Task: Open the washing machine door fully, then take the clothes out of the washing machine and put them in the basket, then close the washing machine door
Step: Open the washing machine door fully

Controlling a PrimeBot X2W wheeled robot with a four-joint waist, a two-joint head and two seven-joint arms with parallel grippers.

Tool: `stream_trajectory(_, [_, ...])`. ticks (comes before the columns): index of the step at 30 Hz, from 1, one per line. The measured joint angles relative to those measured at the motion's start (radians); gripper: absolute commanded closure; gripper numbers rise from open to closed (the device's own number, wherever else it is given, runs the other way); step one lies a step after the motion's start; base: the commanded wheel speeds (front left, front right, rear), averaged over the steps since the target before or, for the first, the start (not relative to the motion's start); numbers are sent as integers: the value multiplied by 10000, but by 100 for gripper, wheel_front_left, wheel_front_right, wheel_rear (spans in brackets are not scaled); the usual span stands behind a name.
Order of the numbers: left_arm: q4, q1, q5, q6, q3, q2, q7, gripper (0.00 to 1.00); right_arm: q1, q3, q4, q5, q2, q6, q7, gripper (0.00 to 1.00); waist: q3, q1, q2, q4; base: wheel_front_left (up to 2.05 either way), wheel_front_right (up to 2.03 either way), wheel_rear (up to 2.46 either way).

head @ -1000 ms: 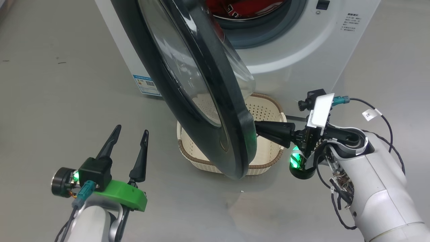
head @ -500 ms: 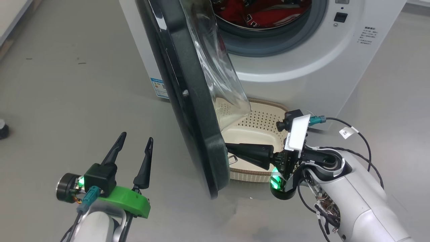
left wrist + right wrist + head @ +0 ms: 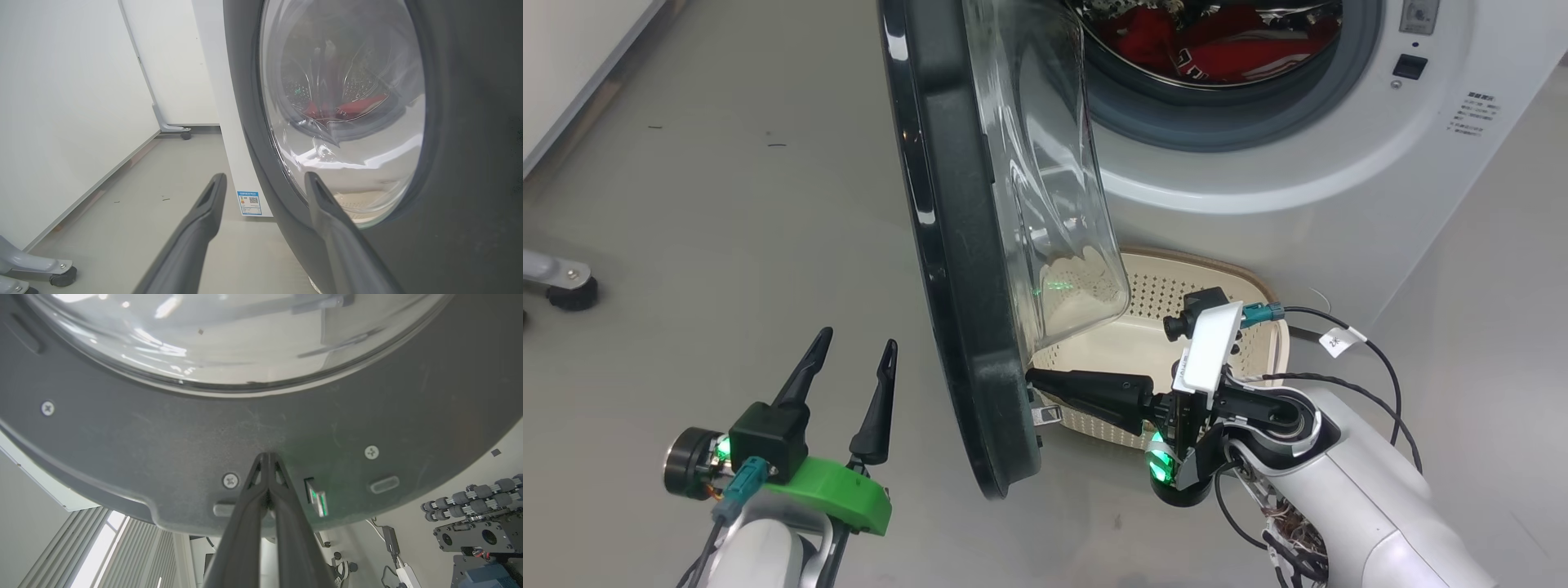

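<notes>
The washing machine door (image 3: 956, 269) stands swung out, nearly edge-on in the head view, its glass bowl (image 3: 1054, 204) facing the machine. My right gripper (image 3: 1031, 378) is shut, its tips pressed against the door's inner face near the lower rim; the right wrist view shows those tips (image 3: 267, 456) touching the dark door (image 3: 163, 437). Red clothes (image 3: 1217, 49) lie in the drum of the white washing machine (image 3: 1339, 180). The cream basket (image 3: 1262, 359) sits on the floor under the opening, partly behind the door. My left gripper (image 3: 854, 347) hangs open left of the door, whose outer side (image 3: 470, 163) shows beyond my left gripper (image 3: 265, 181).
Grey floor spreads to the left, with a caster foot (image 3: 568, 286) at the left edge and a white wall panel (image 3: 61, 102). A blue sticker (image 3: 248, 203) marks the machine's side. Equipment with rollers (image 3: 478, 506) stands behind the door in the right wrist view.
The door has swung further open, from angled across the basket to nearly edge-on, with my shut right gripper following against it. The head camera has shifted. The left gripper stays open.
</notes>
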Motion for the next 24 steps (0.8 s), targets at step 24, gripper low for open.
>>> stream_trajectory(24, [-128,207,-84,270,163,6,0,0,-64,1026,-272,525,8,81,-1605,100,-13,0,0,425,0,0,0])
